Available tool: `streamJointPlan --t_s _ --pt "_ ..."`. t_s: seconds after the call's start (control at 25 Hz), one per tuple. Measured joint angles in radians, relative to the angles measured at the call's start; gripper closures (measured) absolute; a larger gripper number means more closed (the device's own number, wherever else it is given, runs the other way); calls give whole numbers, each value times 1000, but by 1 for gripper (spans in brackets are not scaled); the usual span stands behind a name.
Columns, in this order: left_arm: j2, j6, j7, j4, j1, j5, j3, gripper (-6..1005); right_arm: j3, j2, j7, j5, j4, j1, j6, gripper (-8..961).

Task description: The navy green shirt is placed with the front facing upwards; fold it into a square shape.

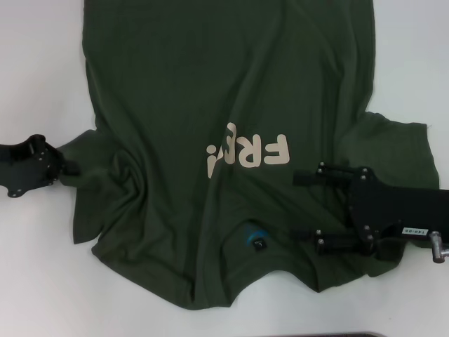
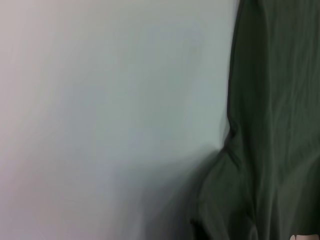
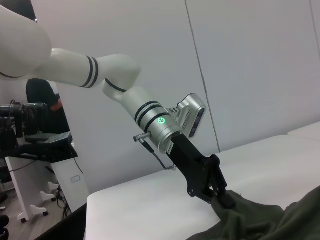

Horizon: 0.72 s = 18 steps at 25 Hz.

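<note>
White table (image 1: 28,63) under everything; navy green shirt (image 1: 210,105) spread across its middle, front up, long axis running away from the robot, collar nearest, cloth rumpled around the chest print; bare table open on both sides for folding inward. Right gripper (image 1: 309,205) over the right shoulder area, fingers parted, pointing toward the collar, holding nothing. Left gripper (image 1: 66,168) at the left sleeve edge, closed on the cloth, judging from the right wrist view.
</note>
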Motion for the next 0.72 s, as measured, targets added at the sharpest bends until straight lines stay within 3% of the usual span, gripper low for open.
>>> streamJointPlan --t_s 0.44,0.72 --pt "16 8 -11 -43 0 -7 -9 996 0 0 14 0 1 6 0 70" --pt "49 19 -38 -71 0 0 -9 995 0 1 15 0 1 9 -1 70"
